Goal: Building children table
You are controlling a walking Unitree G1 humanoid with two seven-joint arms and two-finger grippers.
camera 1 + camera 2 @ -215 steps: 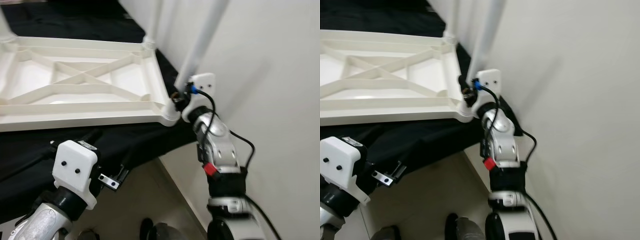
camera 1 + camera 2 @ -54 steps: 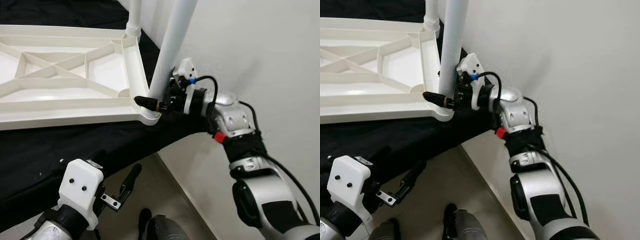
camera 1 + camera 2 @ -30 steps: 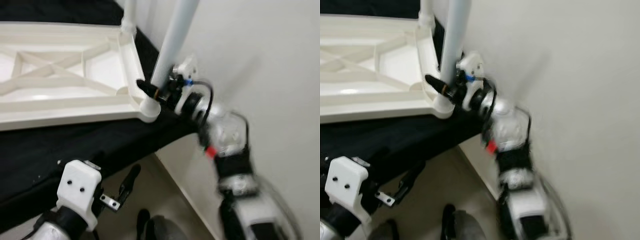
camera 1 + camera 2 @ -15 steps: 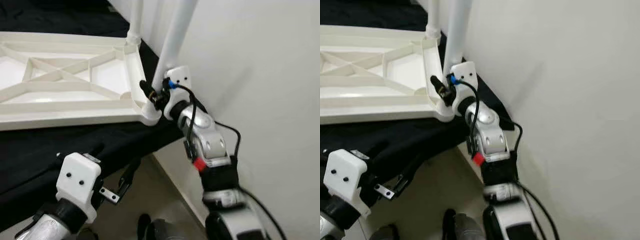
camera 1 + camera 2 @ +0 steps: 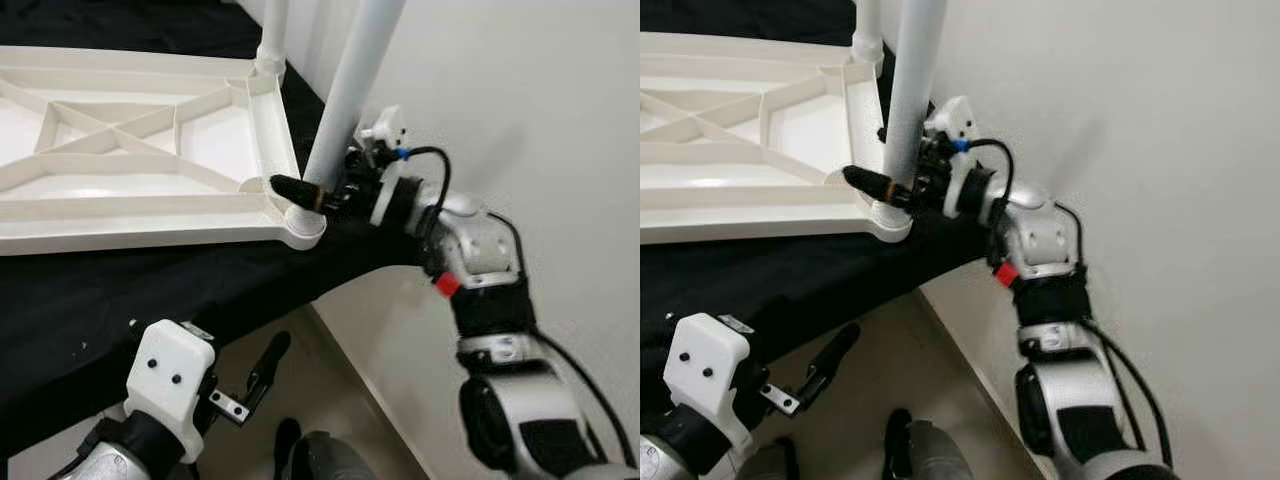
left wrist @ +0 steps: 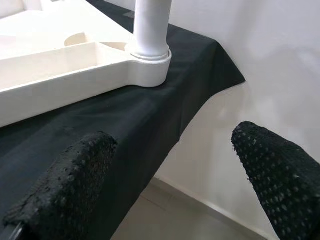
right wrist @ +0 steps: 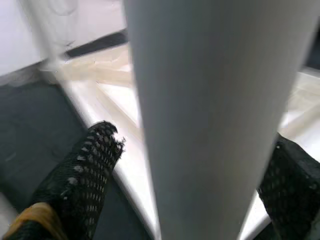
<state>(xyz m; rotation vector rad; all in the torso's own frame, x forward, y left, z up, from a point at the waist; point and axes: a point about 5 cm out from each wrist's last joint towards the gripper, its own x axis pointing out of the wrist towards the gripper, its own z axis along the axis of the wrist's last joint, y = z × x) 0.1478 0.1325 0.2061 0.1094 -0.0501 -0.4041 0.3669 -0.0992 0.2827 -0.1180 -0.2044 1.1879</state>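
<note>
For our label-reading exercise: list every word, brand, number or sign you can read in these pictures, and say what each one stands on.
There is no readable text: none on the white tabletop, the table leg, the black cloth, or the left gripper or right gripper.

Bright even indoor light, sharp eye views, perhaps soft right-wrist close-up.

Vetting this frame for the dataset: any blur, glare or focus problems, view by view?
Left and right eye views: sharp and evenly lit, no motion blur; the glossy white plastic tabletop shows a mild sheen. Left wrist view: the tabletop corner is crisp, while the left gripper has soft, out-of-focus fingers. Right wrist view: the white tube leg between the right gripper fingers is too close, a blurry featureless column.
</note>
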